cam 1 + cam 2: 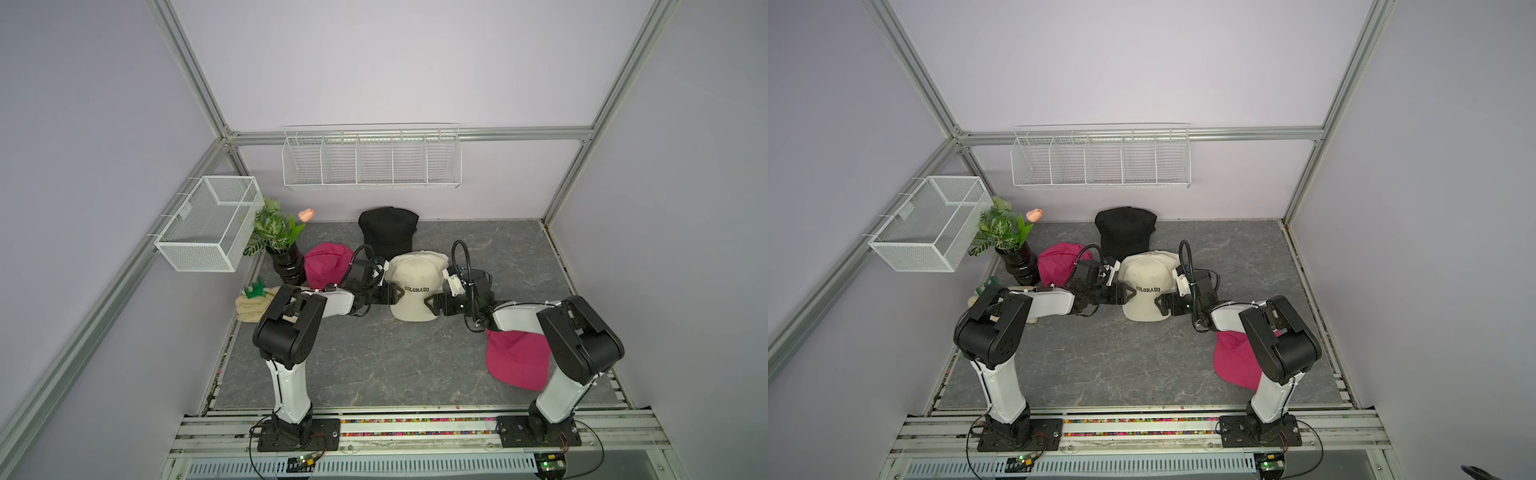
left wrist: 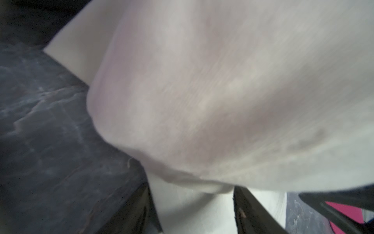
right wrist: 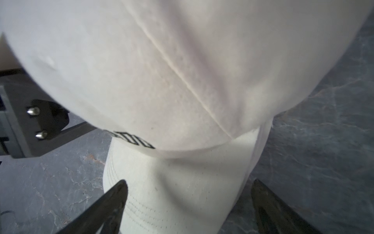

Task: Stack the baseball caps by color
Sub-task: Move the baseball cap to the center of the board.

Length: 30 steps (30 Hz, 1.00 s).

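Right gripper (image 1: 433,304) is spread wide; left gripper (image 1: 394,293) sits astride cream fabric, and whether it pinches cannot be told. The cream caps (image 1: 415,272) lie piled mid-table (image 1: 374,365) directly between them. The top brim points toward the robot, and each arm is equally near.

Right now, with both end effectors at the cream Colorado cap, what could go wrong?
The left end effector and right end effector flank the top cream cap; an uneven pull could slide it off the other cream cap. The right arm hangs over a pink cap; lowering might drag it.
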Each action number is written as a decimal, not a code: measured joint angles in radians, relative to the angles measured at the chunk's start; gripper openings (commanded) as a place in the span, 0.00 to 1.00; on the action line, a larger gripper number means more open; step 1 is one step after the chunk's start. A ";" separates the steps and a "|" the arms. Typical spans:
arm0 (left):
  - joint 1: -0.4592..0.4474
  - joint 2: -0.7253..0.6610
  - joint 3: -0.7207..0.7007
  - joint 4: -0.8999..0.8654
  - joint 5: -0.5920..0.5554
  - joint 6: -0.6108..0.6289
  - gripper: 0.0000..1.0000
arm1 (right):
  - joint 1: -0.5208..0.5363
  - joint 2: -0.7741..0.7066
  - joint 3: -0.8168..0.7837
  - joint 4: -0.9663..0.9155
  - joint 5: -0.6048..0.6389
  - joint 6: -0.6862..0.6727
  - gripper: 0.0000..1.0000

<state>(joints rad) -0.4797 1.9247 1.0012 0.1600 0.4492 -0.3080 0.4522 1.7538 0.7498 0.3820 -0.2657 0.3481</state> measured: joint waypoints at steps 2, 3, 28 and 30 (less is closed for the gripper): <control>-0.013 0.012 0.023 -0.015 -0.004 0.009 0.67 | -0.003 0.000 0.000 0.004 0.014 0.009 0.96; -0.019 0.019 0.039 -0.029 -0.006 0.014 0.67 | -0.007 0.000 -0.001 0.004 0.020 0.015 0.97; -0.175 0.403 0.726 -0.389 -0.027 0.053 0.67 | -0.257 0.020 0.085 -0.101 0.077 0.076 1.00; -0.173 0.445 0.808 -0.431 -0.039 0.063 0.67 | -0.272 0.059 0.139 -0.115 0.068 0.074 1.00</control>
<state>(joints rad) -0.6529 2.3695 1.8088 -0.2714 0.4099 -0.2447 0.1799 1.8126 0.8886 0.2668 -0.1982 0.4217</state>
